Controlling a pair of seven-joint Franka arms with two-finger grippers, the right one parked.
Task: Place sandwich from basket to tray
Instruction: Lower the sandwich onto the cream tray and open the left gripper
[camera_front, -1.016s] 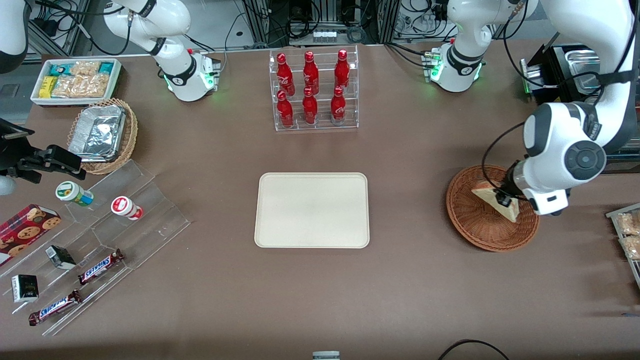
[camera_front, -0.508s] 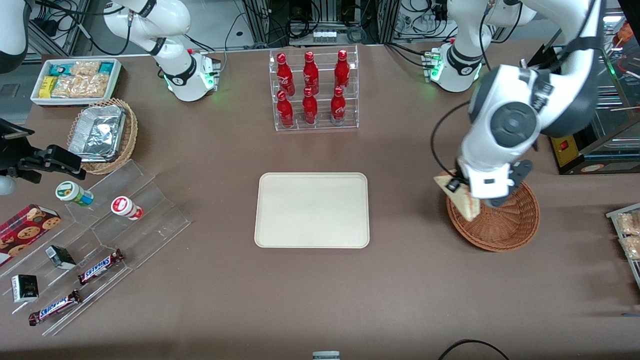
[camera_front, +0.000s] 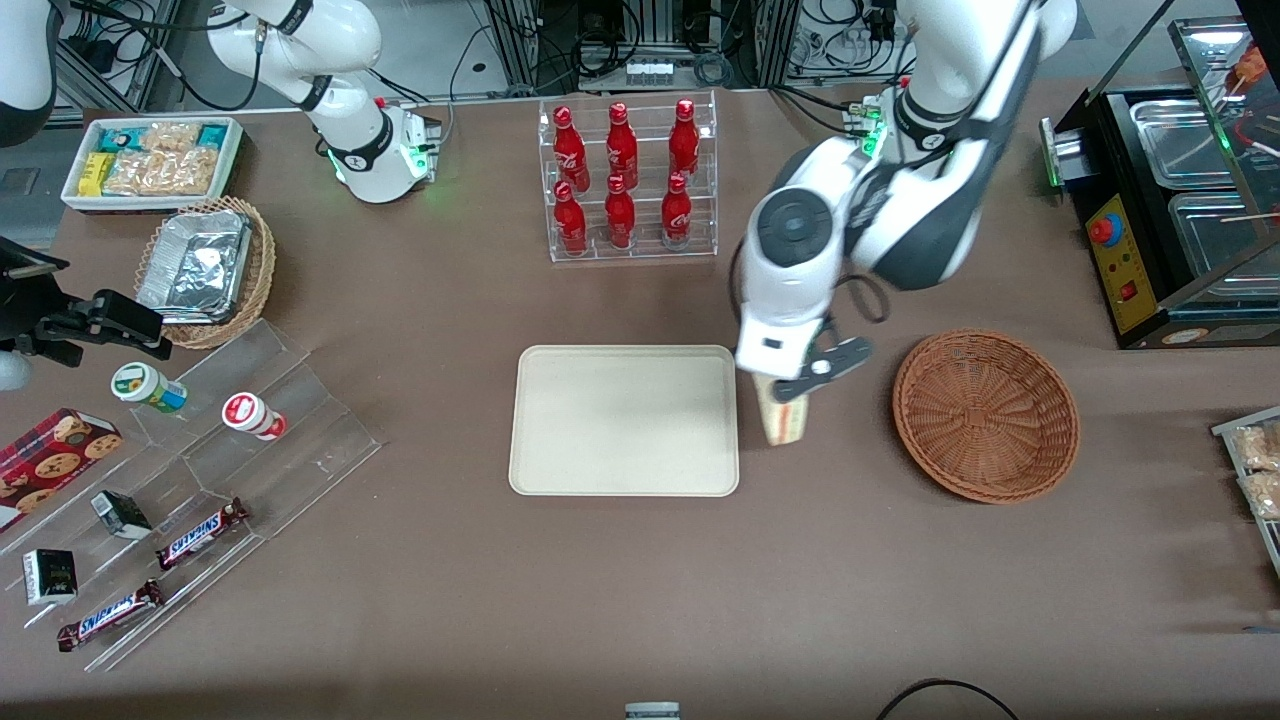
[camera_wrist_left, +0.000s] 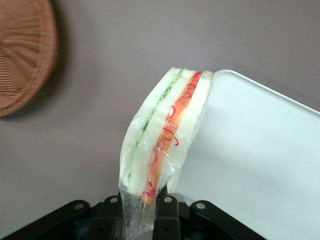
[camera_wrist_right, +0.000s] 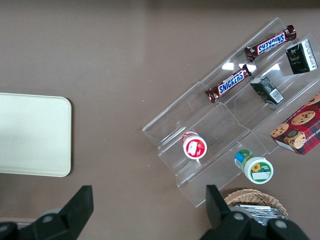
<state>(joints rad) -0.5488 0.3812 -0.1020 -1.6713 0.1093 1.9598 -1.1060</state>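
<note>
1. The tray (camera_front: 624, 420) lies flat and bare mid-table, its open surface ready to take the load.
2. The basket (camera_front: 985, 415) sits toward the working arm's end, now holding nothing, so the pick looks done.
3. The gripper (camera_front: 790, 385) hangs between basket and tray, just beside the tray's rim, jaws pinching the wrapped end.
4. The sandwich (camera_wrist_left: 162, 135) dangles point-down in its film, filling edge showing, not yet over the tray; a short sideways carry looks next.

Six red bottles (camera_front: 620, 180), two Snickers bars (camera_front: 200, 533), two small round tubs (camera_front: 148, 387), two wicker baskets (camera_front: 985, 415), one tray (camera_front: 624, 420).
</note>
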